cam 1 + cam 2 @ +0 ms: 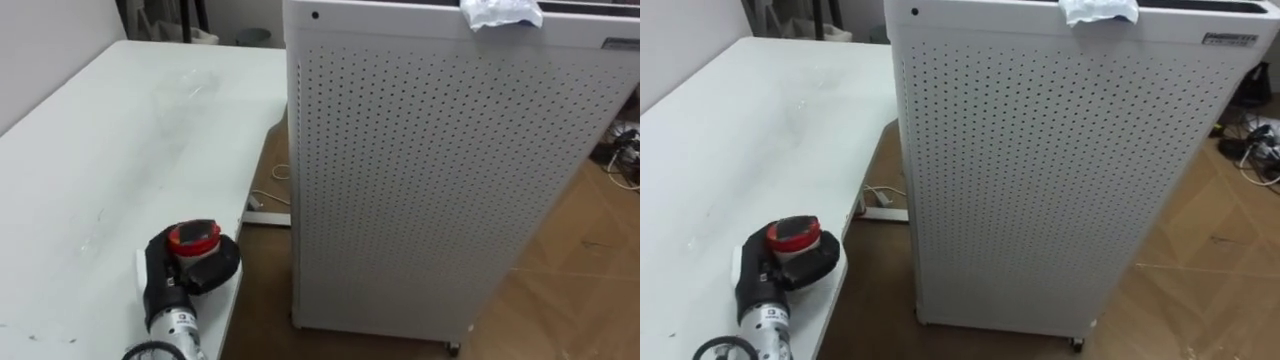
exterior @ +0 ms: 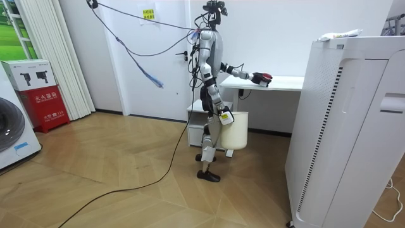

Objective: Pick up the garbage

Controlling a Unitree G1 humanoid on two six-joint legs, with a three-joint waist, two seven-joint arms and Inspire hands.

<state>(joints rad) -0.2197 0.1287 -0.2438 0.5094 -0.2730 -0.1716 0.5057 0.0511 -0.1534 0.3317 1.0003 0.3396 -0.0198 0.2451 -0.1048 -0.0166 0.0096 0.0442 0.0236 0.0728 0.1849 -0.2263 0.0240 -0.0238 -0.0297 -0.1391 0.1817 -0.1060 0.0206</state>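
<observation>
Garbage: red round thing, held in left hand point(image 1: 205, 268).
A separate wad is white, faintly bluish and wrinkled like film or tissue. It lies on the cabinet's top edge, ahead-right of the left hand and higher; probably light and crushable. Left hand is above the tabletop point(image 1: 130, 130) near edge, moving rather than parked. The red round thing point(image 1: 193, 237) shows in its grip. Right hand point(image 2: 223, 116) holds a cream bin point(image 2: 237, 130), likely the drop target.
</observation>
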